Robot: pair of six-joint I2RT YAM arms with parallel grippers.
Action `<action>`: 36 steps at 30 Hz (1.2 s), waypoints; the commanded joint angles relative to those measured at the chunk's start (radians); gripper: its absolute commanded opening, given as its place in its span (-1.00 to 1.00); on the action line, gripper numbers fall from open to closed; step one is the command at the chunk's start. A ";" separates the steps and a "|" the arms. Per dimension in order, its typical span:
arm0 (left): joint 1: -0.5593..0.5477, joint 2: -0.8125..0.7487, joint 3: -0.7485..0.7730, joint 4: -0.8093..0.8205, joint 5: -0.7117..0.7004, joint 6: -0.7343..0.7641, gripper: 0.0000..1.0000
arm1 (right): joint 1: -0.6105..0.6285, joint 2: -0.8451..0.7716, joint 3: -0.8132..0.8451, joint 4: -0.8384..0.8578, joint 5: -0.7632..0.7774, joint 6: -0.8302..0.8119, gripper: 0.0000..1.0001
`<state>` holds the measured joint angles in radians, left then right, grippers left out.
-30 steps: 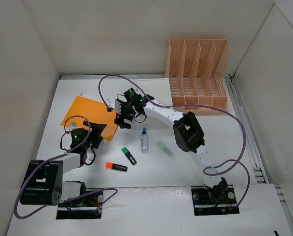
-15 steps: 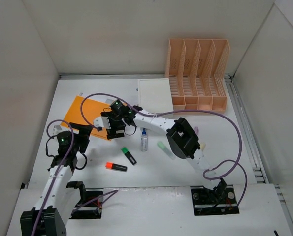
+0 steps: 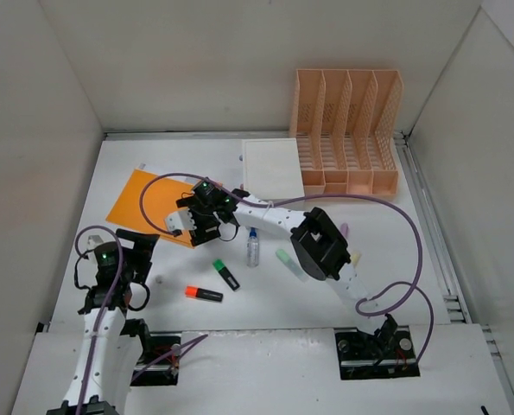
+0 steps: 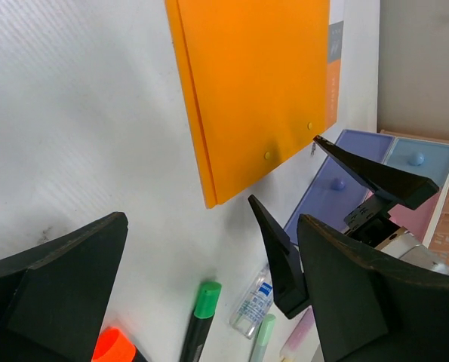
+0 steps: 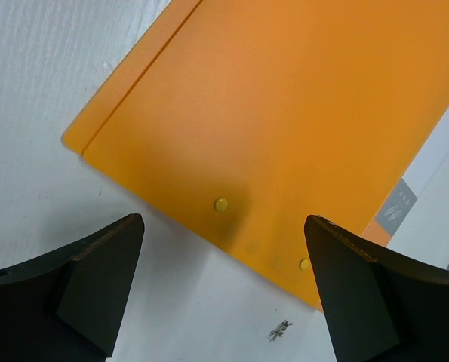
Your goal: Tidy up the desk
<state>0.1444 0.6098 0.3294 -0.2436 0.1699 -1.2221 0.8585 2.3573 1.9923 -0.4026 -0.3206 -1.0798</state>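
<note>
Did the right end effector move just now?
Yes. The right end effector slid left, away from the peach file rack, over the orange folder's edge.

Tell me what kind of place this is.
Probably a robot test cell staged as an office desk: a white desk boxed in by plain walls, an orange folder, a file rack and a green marker on it, left arm and right arm bolted at its near edge.

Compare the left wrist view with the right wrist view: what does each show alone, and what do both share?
Left wrist only: the green highlighter, the orange highlighter, the small clear bottle and the open left gripper. Right wrist only: nothing new, just a closer look. Shared: the orange folder with its two studs, the white desk and the open right gripper.
</note>
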 commanded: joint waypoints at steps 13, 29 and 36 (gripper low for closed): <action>0.029 -0.153 0.083 -0.241 -0.060 0.004 0.91 | 0.036 0.022 -0.007 0.088 0.064 -0.083 0.72; 0.029 -0.185 0.066 -0.257 -0.050 -0.001 0.93 | 0.030 -0.006 0.020 0.159 0.072 0.081 0.68; 0.029 -0.179 0.039 -0.214 -0.029 -0.016 0.93 | 0.025 -0.026 0.037 0.177 0.075 0.129 0.67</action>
<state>0.1658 0.4187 0.3676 -0.5209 0.1295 -1.2201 0.8890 2.3737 1.9663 -0.3061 -0.2474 -0.9943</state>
